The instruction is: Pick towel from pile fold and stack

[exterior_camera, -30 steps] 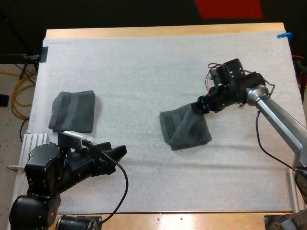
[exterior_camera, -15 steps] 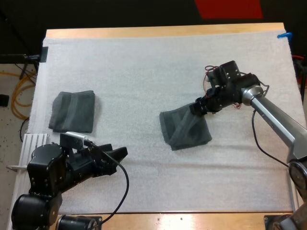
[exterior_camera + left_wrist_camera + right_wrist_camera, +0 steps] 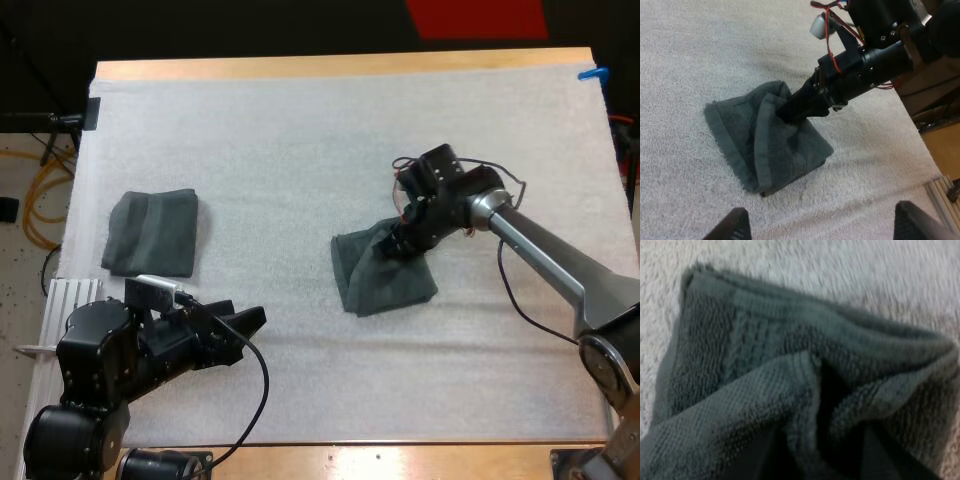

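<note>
Tabletop (image 3: 300,150) carried both towels. The loose towel (image 3: 385,285) lay directly under the right end effector (image 3: 400,238), which was clamped on a raised flap, likely to pull a fold over. The folded towel (image 3: 152,232) sat just beyond the left end effector (image 3: 822,225), fingers apart on nothing, probably marking the stack spot.

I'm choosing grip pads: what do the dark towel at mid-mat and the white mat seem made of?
Dark grey-green towel: soft terry cloth, likely cotton, matte; looped pile and a ribbed woven border show. White mat: matte, fuzzy grain; fabric or foam, I cannot tell.
</note>
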Controlling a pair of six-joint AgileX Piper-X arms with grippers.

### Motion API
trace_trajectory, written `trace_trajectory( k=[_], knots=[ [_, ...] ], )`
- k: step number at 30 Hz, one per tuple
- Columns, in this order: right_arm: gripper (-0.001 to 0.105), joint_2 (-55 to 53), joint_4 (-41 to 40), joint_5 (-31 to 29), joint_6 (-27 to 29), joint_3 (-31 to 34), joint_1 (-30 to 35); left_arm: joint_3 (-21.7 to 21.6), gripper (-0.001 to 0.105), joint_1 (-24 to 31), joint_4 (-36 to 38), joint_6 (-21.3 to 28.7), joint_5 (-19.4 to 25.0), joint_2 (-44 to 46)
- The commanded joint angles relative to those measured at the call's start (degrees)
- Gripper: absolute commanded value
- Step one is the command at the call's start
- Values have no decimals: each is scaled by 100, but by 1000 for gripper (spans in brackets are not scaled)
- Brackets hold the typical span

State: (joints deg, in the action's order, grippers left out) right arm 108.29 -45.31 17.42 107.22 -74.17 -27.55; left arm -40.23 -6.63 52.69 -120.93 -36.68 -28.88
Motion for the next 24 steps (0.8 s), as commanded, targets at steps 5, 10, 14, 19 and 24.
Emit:
trace_trajectory(
  k=[5, 10, 14, 19, 24],
  knots=[
    [23, -42, -52, -99, 98, -216, -64, -9, 58, 0, -32, 39, -37, 19],
    [16, -42, -52, -99, 98, -462, -64, -9, 58, 0, -32, 39, -37, 19],
    [0, -55, -71, -84, 98, -587, -64, -9, 58, 0, -32, 39, -37, 19],
    [0, -55, -68, 45, 370, -623, -64, -9, 58, 0, -32, 39, -37, 19],
    [0, -55, 2, 725, 618, -623, -64, -9, 58, 0, -32, 39, -37, 19]
  ],
)
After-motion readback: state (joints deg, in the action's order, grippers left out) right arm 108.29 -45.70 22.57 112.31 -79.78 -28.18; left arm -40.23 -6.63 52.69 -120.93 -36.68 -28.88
